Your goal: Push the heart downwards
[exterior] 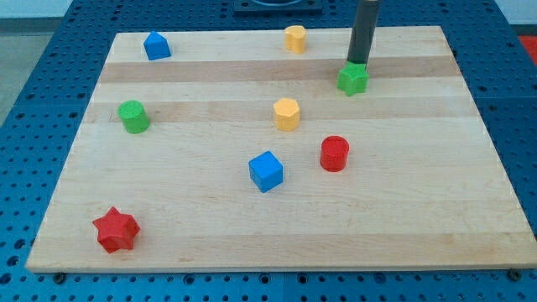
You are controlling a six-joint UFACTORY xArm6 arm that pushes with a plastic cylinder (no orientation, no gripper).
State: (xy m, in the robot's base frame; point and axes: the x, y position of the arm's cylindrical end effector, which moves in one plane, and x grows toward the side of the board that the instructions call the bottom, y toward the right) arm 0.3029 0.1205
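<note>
A yellow block that looks heart-shaped (294,39) stands near the top edge of the wooden board (419,210), a little right of centre. My tip (358,64) is at the top edge of a green star block (353,80), touching or almost touching it, to the right of and slightly below the yellow heart. The rod rises from there out of the view's top. A second yellow block, a hexagon (286,113), sits in the middle of the board, below the heart.
A blue house-shaped block (156,45) is at the top left. A green cylinder (133,116) is at the left. A blue cube (266,171) and a red rounded block (334,153) sit near the centre. A red star (116,230) is at the bottom left.
</note>
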